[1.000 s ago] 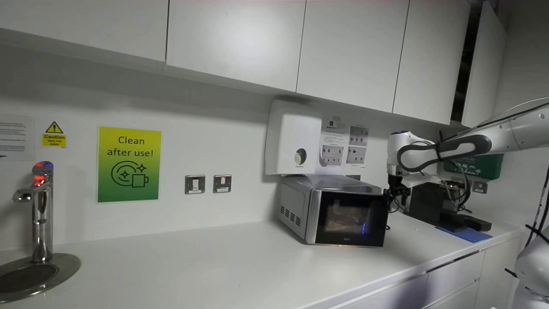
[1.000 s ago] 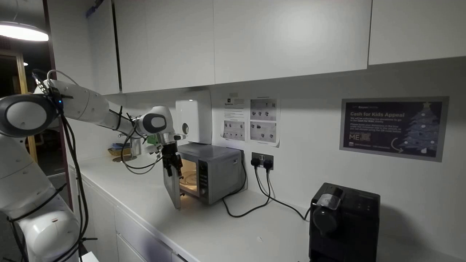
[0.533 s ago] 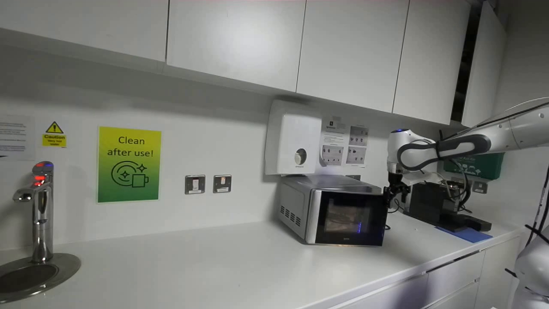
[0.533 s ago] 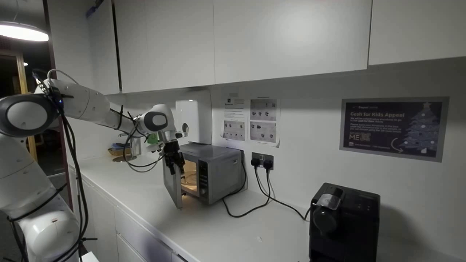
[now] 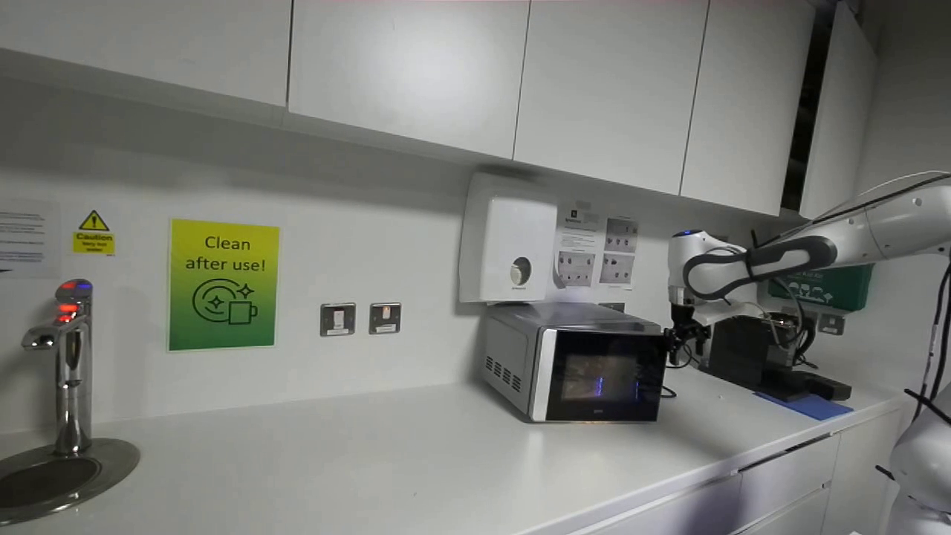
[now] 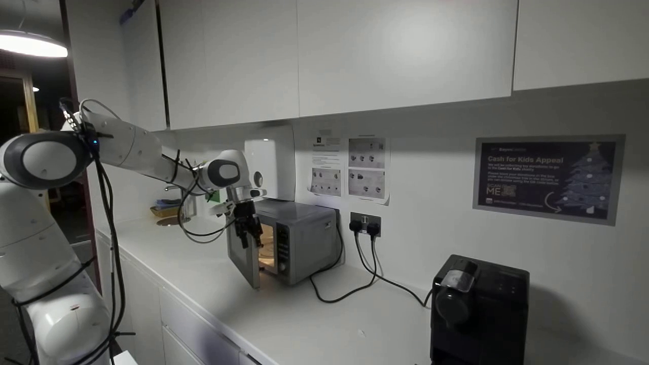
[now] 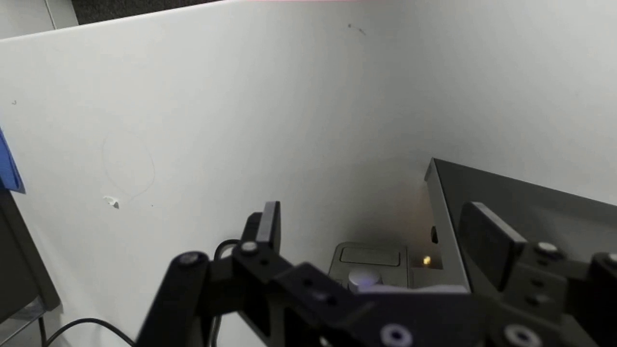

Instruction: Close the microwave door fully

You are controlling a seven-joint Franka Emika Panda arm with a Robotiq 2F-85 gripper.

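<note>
The silver-grey microwave stands on the counter; it also shows in an exterior view. Its dark glass door is partly open, and the lit interior shows in an exterior view through the gap beside the door. My gripper is at the door's free edge, pointing down. In the wrist view the gripper is open with nothing clamped. The door has its edge between the fingers, close to the right finger, which lies over its outer face. Whether they touch I cannot tell.
A white dispenser hangs on the wall above the microwave. Black cables run from the socket along the counter. A black coffee machine stands on the counter. A blue mat lies near the counter edge.
The door has swung a little toward the microwave body, and the gap is narrower. My gripper has moved the same way with the door edge; it dipped slightly in the last half second.
</note>
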